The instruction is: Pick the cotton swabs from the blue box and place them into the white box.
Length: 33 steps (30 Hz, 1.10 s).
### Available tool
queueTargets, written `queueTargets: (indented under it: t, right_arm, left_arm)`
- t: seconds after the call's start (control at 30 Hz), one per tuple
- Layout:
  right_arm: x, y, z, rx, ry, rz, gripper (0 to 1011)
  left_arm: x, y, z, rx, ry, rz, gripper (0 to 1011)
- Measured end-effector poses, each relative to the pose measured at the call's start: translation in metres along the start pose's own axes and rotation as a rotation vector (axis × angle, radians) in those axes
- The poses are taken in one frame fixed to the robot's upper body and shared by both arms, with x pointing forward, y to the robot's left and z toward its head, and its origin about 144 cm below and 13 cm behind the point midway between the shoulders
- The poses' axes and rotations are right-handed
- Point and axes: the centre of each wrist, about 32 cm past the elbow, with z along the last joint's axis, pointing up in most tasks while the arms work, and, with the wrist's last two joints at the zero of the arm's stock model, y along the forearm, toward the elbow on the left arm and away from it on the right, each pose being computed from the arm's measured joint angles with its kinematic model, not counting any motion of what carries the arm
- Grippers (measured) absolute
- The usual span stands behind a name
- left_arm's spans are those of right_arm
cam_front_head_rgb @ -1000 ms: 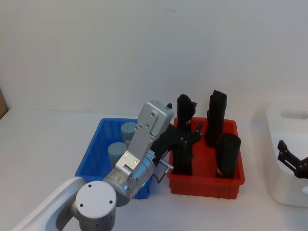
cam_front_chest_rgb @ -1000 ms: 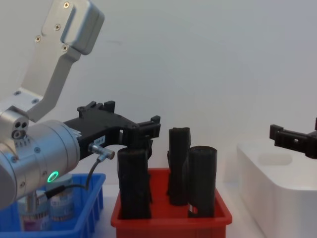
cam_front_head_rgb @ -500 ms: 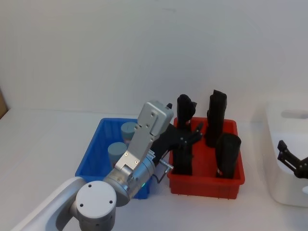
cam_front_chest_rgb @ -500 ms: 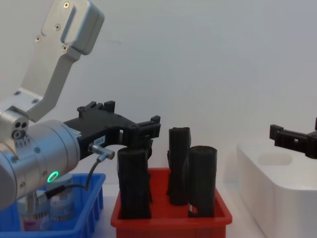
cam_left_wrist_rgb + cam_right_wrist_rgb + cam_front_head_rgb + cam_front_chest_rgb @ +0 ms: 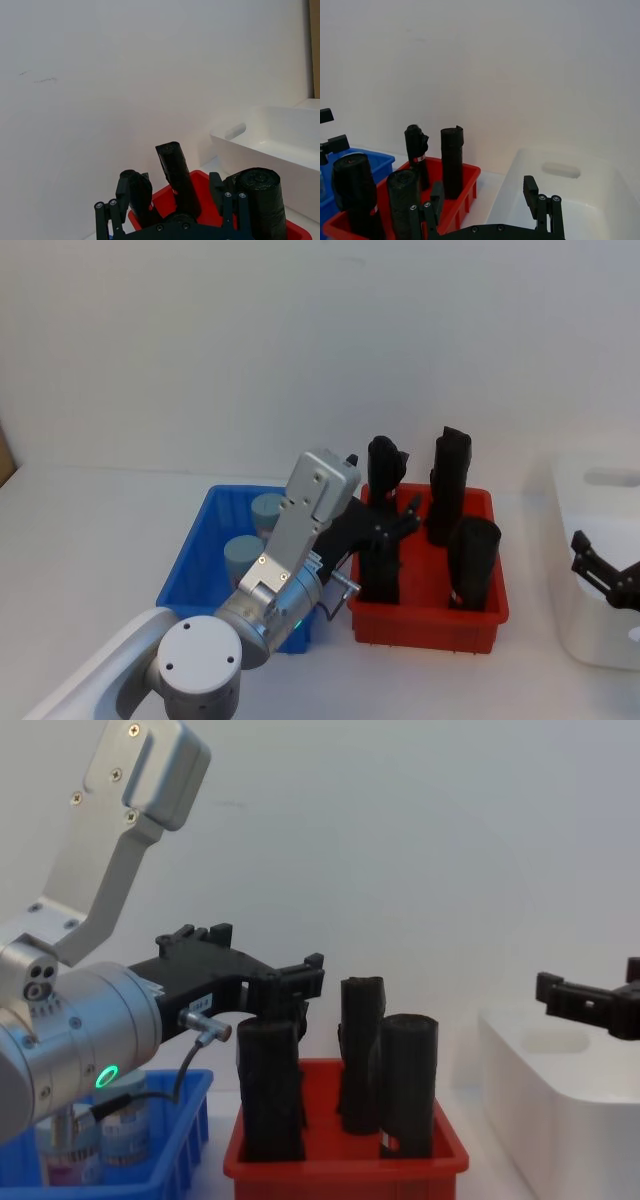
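1. white box (image 5: 566,580) is sitting far right, with the right gripper (image 5: 584,554) hanging above it, fingers spread wide and holding nothing.
2. red bin (image 5: 430,625) is sitting in the middle, holding upright black rolls (image 5: 472,550).
3. blue box (image 5: 188,565) is sitting on the left, just beside the red bin.
4. left gripper (image 5: 400,520) is hovering over the red bin, fingers wide apart, empty.
5. cotton swabs (image 5: 242,554) are standing in the blue box.

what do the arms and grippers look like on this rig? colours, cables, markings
The left arm has brushed silver housings with screws, a green ring light and a thin black cable on a metal plug. The left gripper and right gripper are matte black with small screws; the left one carries a white label.
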Motion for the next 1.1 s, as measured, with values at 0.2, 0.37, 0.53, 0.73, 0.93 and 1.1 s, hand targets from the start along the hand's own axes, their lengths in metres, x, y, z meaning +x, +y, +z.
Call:
queueTargets:
  t: [0.2, 0.37, 0.53, 0.73, 0.93, 1.1]
  right_arm:
    - [0.005, 0.007, 0.003, -0.033, 0.004, 0.054, 1002]
    - [0.009, 0.014, 0.008, -0.073, 0.004, 0.117, 1002]
    - [0.012, 0.021, 0.013, -0.108, -0.003, 0.180, 1002]
    - [0.014, 0.034, 0.021, -0.160, -0.020, 0.274, 1002]
    - [0.011, 0.048, 0.029, -0.206, -0.046, 0.363, 1002]
    - [0.007, 0.058, 0.034, -0.233, -0.065, 0.403, 1002]
  left_arm:
    - [0.000, 0.000, 0.000, 0.000, 0.000, 0.000, 1004]
    - [0.000, 0.000, 0.000, 0.000, 0.000, 0.000, 1004]
    - [0.000, 0.000, 0.000, 0.000, 0.000, 0.000, 1004]
    - [0.000, 0.000, 0.000, 0.000, 0.000, 0.000, 1004]
    - [0.000, 0.000, 0.000, 0.000, 0.000, 0.000, 1004]
    - [0.000, 0.000, 0.000, 0.000, 0.000, 0.000, 1004]
